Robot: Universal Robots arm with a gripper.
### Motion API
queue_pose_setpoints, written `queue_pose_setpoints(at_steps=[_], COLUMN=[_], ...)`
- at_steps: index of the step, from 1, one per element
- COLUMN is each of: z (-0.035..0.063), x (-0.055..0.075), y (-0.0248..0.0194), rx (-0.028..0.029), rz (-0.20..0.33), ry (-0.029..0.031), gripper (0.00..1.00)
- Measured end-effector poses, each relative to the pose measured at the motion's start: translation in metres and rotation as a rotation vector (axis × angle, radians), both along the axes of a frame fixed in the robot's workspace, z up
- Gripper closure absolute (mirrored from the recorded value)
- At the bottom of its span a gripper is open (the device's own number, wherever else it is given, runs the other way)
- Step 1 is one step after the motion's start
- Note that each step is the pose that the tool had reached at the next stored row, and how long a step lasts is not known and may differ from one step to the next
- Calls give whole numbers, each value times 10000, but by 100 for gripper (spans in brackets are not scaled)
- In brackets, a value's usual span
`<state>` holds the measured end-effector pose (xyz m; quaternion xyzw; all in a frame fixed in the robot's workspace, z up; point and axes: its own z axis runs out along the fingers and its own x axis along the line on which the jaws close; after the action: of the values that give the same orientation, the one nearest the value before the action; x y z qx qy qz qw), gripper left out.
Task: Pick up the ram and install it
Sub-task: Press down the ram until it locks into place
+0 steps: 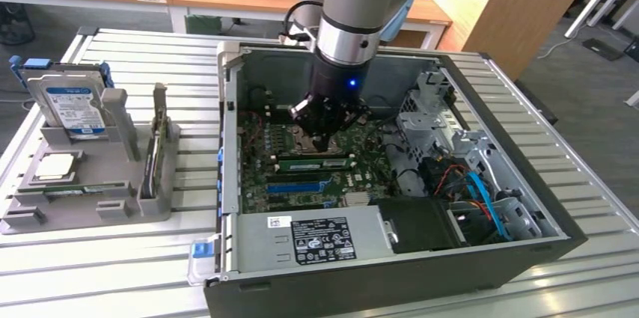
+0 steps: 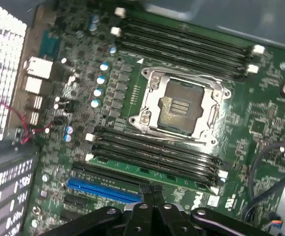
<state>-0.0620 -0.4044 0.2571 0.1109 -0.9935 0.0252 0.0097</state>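
The ram is a long green stick seated in the slot row just below the CPU socket, on the side nearest the blue slot. In the exterior view the ram lies across the motherboard inside the open PC case. My gripper is shut, its two dark fingers pressed together with nothing between them. Its tip sits right at the ram's long edge, near the middle. From outside, the gripper points straight down into the case over the ram.
A grey holder stands at the exterior view's left with a blue-labelled hard drive, a silver CPU chip and a thin upright stick. Case walls, a drive cage and cables crowd the exterior view's right.
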Motion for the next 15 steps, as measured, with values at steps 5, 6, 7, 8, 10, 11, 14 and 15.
queue_pose_setpoints(at_steps=[5, 6, 7, 8, 10, 11, 14, 15], z=[0, 0, 0, -1, 0, 0, -1, 0], x=[0, 0, 0, 0, 0, 0, 0, 0], y=[0, 0, 0, 0, 0, 0, 0, 0], rx=[1, 1, 1, 1, 1, 0, 1, 0], rz=[-904, -1083, -1258, -1451, -1796, -1972, -2503, -2671], ry=[0, -1, 0, 0, 0, 0, 0, 0], gripper=[89, 89, 89, 89, 89, 89, 89, 89])
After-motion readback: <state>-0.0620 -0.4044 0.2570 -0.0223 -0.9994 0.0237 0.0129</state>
